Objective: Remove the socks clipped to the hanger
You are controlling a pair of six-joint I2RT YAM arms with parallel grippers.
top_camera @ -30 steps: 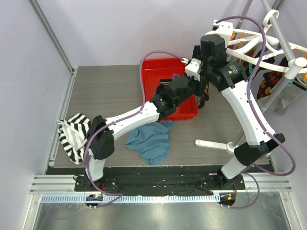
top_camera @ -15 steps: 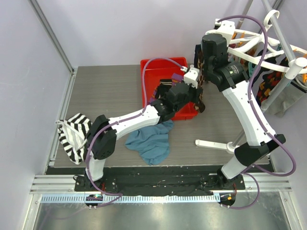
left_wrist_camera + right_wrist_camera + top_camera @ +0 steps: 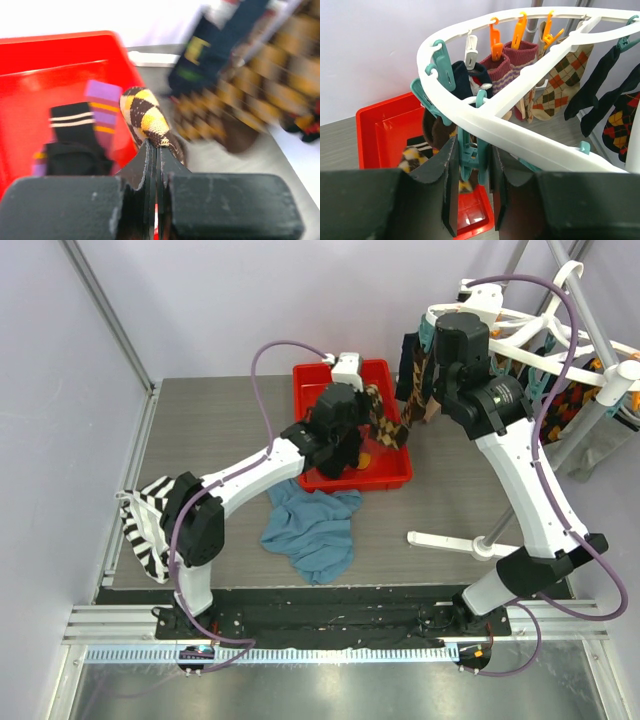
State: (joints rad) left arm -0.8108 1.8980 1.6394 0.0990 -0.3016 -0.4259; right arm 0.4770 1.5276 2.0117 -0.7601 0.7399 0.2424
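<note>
Since 0.5 s ago the left arm (image 3: pixel 260 465) has swung left, away from the hanger (image 3: pixel 485 117). Its wrist now hangs over the red tray (image 3: pixel 385 480) instead of under the hanger's rim. The right arm (image 3: pixel 525 470) has shifted slightly right but stays up at the rim. The argyle sock (image 3: pixel 145 115), which was up by the rim then, is off the hanger and dangles over the tray's right side.

The left gripper (image 3: pixel 156 145) has its 2 fingers pressed together with no gap, pinching one end of that sock. The yellow-and-brown fabric curls up just beyond the fingertips. In the tray beneath lie a purple-and-orange striped sock (image 3: pixel 102 107) and a dark sock (image 3: pixel 75 125) with 2 pale bands. The right gripper (image 3: pixel 472 150) is clamped on a teal clip (image 3: pixel 467 165) under the rim, a finger touching each flank. More clipped socks (image 3: pixel 555 85) hang round the rim.
</note>
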